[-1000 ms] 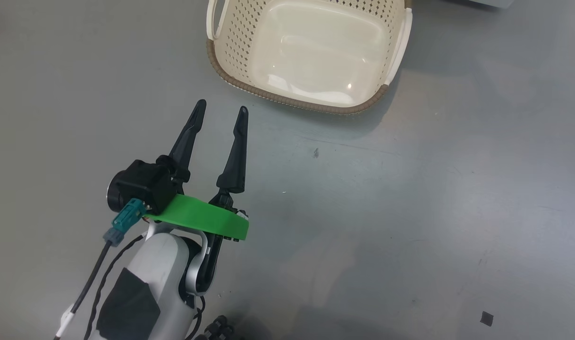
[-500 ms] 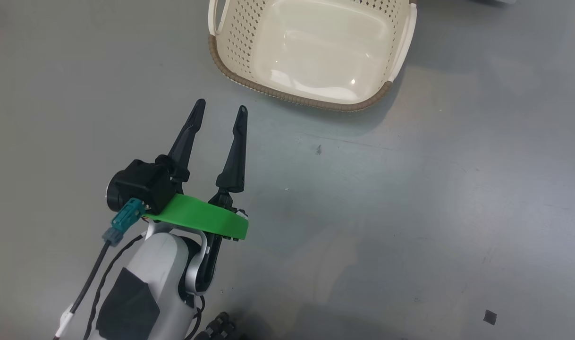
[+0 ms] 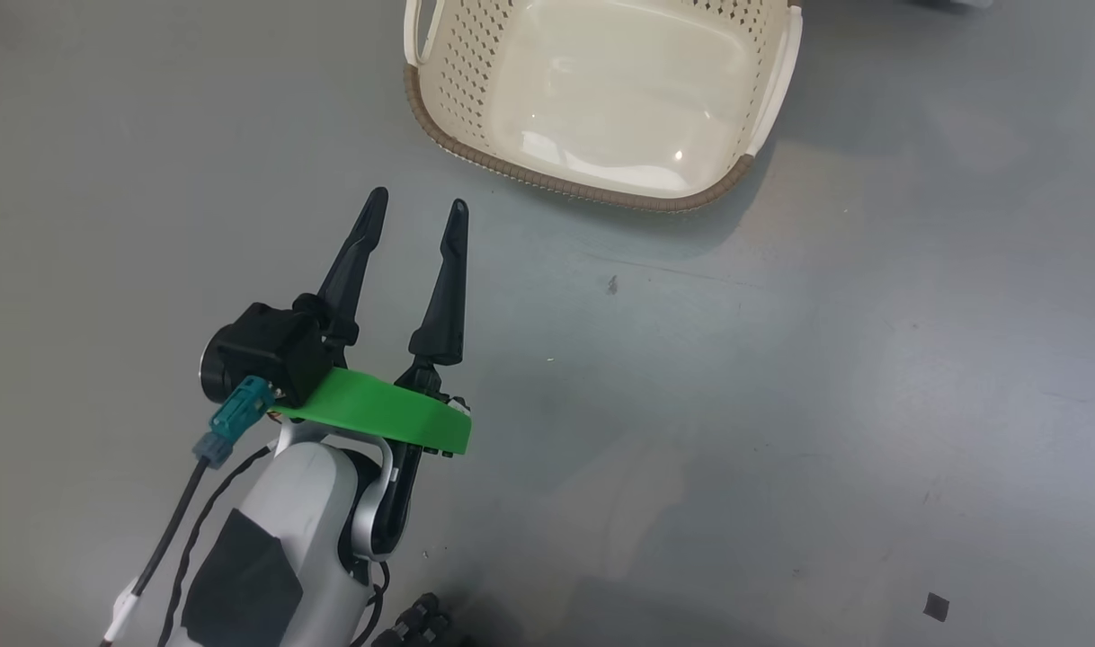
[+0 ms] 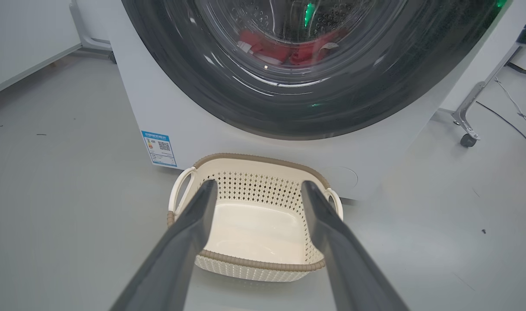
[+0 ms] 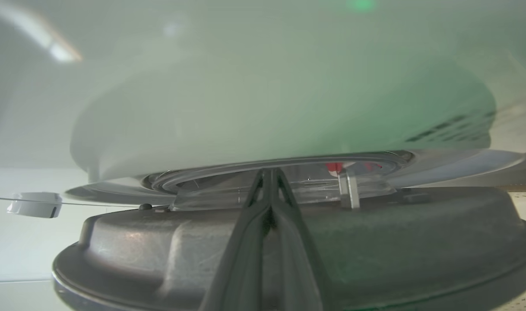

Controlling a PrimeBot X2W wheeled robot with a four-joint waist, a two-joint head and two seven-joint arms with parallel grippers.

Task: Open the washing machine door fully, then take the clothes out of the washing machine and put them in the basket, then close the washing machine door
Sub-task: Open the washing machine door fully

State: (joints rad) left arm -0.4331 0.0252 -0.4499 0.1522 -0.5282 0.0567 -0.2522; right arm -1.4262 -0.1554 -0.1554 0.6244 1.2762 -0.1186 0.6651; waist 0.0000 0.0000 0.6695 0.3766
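My left gripper (image 3: 419, 202) hangs open over the grey floor, short of the empty cream basket (image 3: 556, 184). The left wrist view looks between the open fingers (image 4: 258, 185) at the basket (image 4: 254, 157) on the floor in front of the white washing machine (image 4: 194, 129). Red clothes (image 4: 289, 52) show through the glass of the black-rimmed washing machine door (image 4: 263, 112). My right gripper (image 5: 269, 170) is shut. Its tips point into a narrow gap between the door's grey inner side (image 5: 137, 242) and the machine's white front (image 5: 245, 121).
A blue label (image 4: 159, 148) is stuck low on the machine's front. A wheeled metal stand leg (image 4: 466, 116) and a cable lie to the machine's right, and a white panel (image 4: 25, 47) stands to its left. A small dark scrap (image 3: 935, 607) lies on the floor.
The head view has shifted slightly, so the basket sits a little further right in the picture. My left gripper keeps the same open pose.
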